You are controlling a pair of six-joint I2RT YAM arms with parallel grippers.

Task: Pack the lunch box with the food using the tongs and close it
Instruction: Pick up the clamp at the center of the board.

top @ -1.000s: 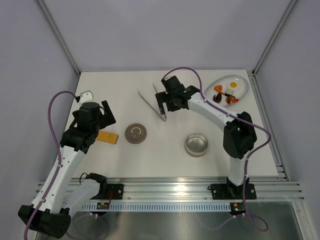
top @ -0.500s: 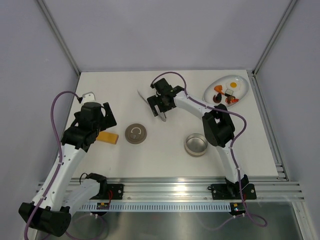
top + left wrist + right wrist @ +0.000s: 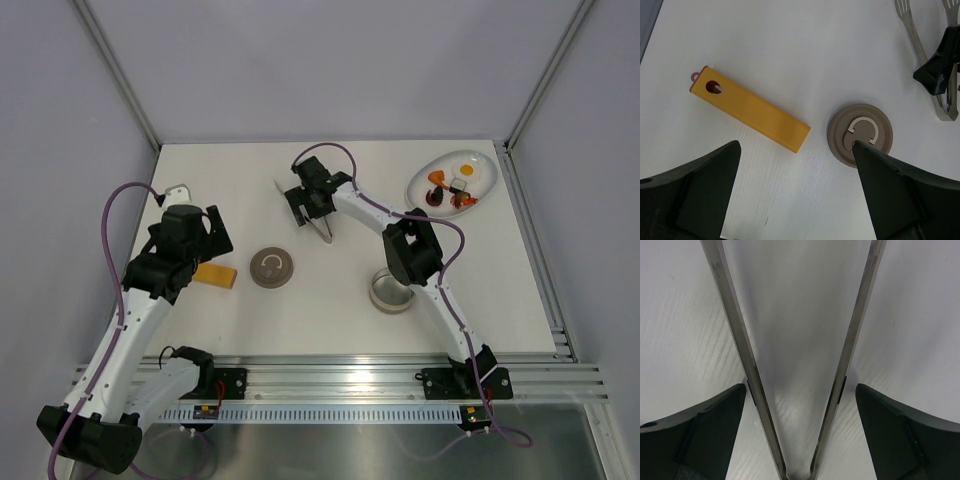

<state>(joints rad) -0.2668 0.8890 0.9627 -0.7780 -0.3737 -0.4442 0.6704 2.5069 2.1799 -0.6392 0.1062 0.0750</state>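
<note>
The tongs point(image 3: 326, 233) lie flat on the table as a narrow V, and their two silver arms point(image 3: 742, 360) run up between my right gripper's point(image 3: 308, 208) black fingers point(image 3: 700, 440). That gripper point(image 3: 800, 415) is open and straddles both arms just above the joined end, touching neither. The steel lunch box point(image 3: 389, 299) stands at mid-right, partly under my right elbow. Its brown-grey lid point(image 3: 271, 267) lies apart, to the left. The food point(image 3: 452, 186) sits on the white plate point(image 3: 420, 182) at the back right. My left gripper point(image 3: 212, 238) hangs open and empty.
An orange-yellow block point(image 3: 750, 115) lies left of the lid point(image 3: 860, 135), just beyond my left gripper point(image 3: 795, 200). Grey walls close in the table on three sides.
My right gripper has moved left and come down over the tongs, staying open, and its elbow now covers part of the lunch box. The left arm has not moved.
</note>
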